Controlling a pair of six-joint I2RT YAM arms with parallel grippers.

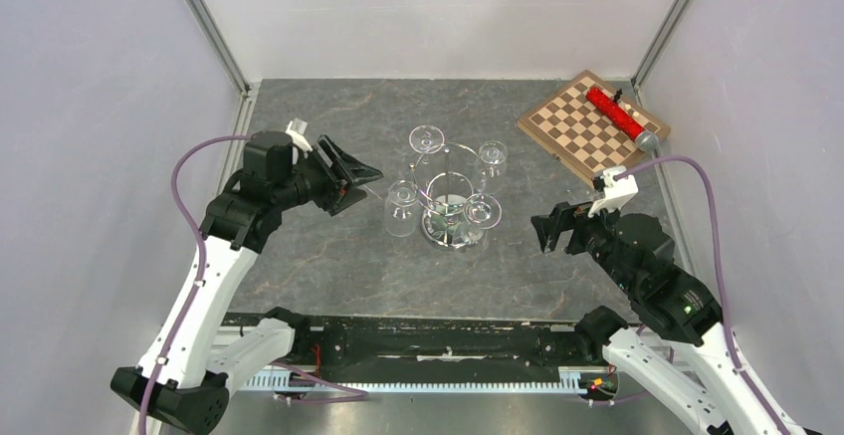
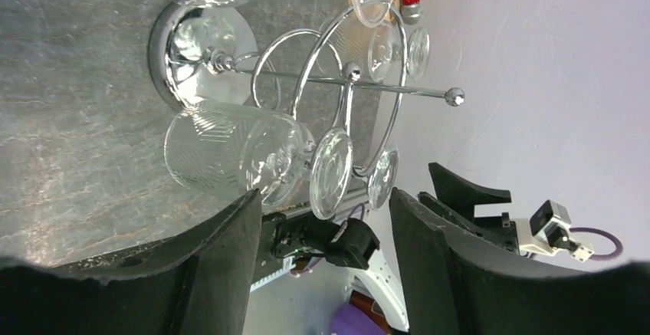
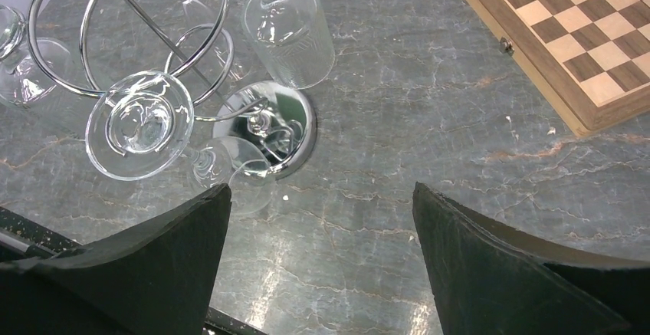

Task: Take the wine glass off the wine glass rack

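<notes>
The chrome wine glass rack (image 1: 450, 218) stands mid-table with several clear wine glasses hanging upside down from its top ring. The nearest glass on its left side (image 1: 401, 208) hangs just right of my left gripper (image 1: 363, 184), which is open and empty. In the left wrist view this glass (image 2: 230, 155) and its foot (image 2: 331, 172) sit just beyond my open gripper (image 2: 326, 212), above the gap between the fingers. My right gripper (image 1: 540, 234) is open and empty, right of the rack. In the right wrist view the rack base (image 3: 268, 124) and a glass foot (image 3: 139, 124) lie ahead, left of the open gripper (image 3: 318, 197).
A wooden chessboard (image 1: 587, 124) lies at the back right with a red cylinder (image 1: 615, 110) on it; its corner shows in the right wrist view (image 3: 567, 36). White walls with metal posts close off the back and sides of the grey marbled table (image 1: 328, 256).
</notes>
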